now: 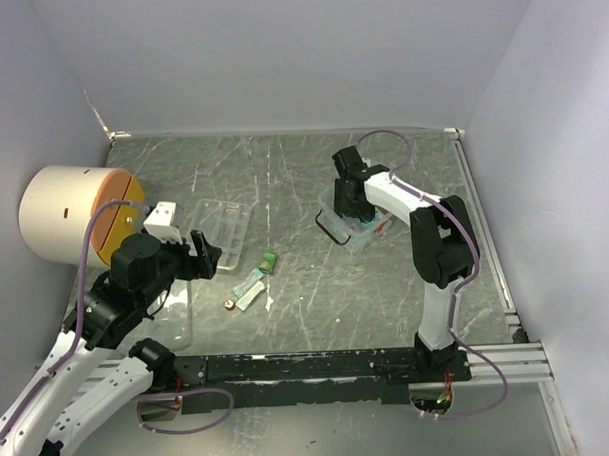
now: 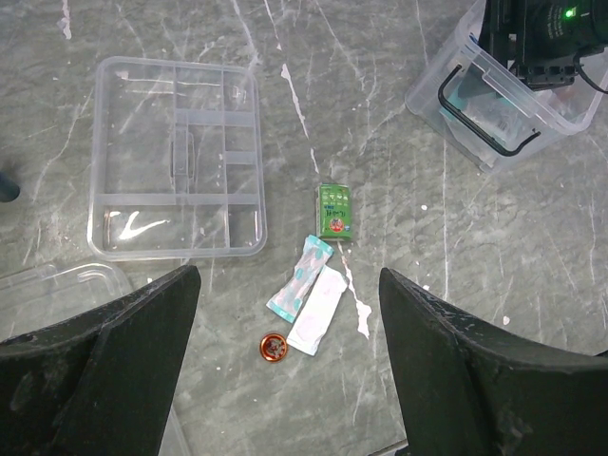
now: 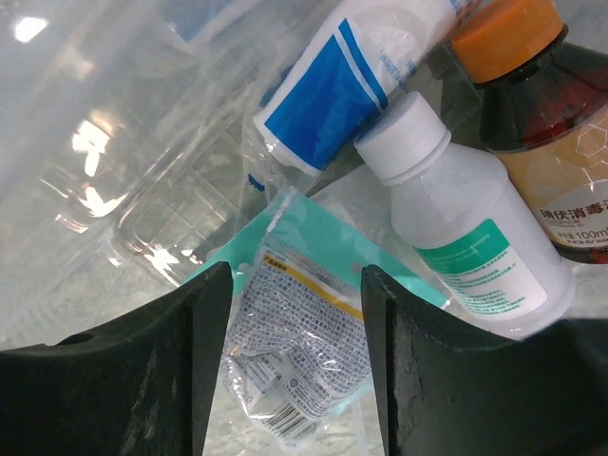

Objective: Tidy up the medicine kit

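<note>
While right gripper (image 3: 296, 318) sits boxed inside the bin (image 2: 427, 103), left gripper (image 2: 288, 277) hangs free.

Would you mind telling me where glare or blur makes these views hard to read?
Right wrist: bright glare on the clear bin washes out detail there, though the white bottle is sharp. Left wrist: small reflections on the divided tray, otherwise crisp. Top external: even, soft light, but the packets are too small to read.
</note>
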You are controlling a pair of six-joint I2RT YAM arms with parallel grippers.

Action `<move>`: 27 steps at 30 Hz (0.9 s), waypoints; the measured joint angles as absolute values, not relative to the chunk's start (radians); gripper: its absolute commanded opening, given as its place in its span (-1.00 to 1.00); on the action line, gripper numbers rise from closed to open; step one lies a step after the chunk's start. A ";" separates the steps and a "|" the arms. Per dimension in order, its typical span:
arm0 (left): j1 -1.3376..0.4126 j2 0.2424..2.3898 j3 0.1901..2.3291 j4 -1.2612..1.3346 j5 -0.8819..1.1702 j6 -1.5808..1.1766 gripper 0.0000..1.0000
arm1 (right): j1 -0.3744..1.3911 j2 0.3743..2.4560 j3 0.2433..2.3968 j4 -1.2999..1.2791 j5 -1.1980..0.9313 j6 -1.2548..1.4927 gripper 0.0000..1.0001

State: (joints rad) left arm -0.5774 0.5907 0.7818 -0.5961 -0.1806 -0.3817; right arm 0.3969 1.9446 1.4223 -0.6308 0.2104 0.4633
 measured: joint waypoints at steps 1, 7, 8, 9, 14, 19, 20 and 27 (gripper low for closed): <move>-0.577 0.592 0.782 -0.596 -0.181 -0.382 0.75 | 0.399 1.948 1.420 -0.628 0.218 0.464 0.13; -0.575 0.593 0.782 -0.596 -0.181 -0.382 0.75 | 0.402 1.949 1.408 -0.636 0.261 0.477 0.07; -0.574 0.593 0.782 -0.596 -0.181 -0.382 0.75 | 0.403 1.948 1.401 -0.637 0.265 0.479 0.07; -0.572 0.593 0.782 -0.596 -0.181 -0.382 0.75 | 0.403 1.944 1.393 -0.638 0.267 0.480 0.06; -0.570 0.593 0.782 -0.596 -0.181 -0.382 0.75 | 0.403 1.913 1.359 -0.656 0.265 0.490 0.02; -0.570 0.593 0.782 -0.596 -0.181 -0.382 0.75 | 0.403 1.872 1.338 -0.661 0.261 0.498 0.06; -0.570 0.593 0.782 -0.596 -0.181 -0.382 0.75 | 0.403 1.866 1.337 -0.661 0.260 0.498 0.07; -0.570 0.594 0.782 -0.596 -0.181 -0.382 0.75 | 0.403 1.824 1.336 -0.651 0.252 0.509 0.12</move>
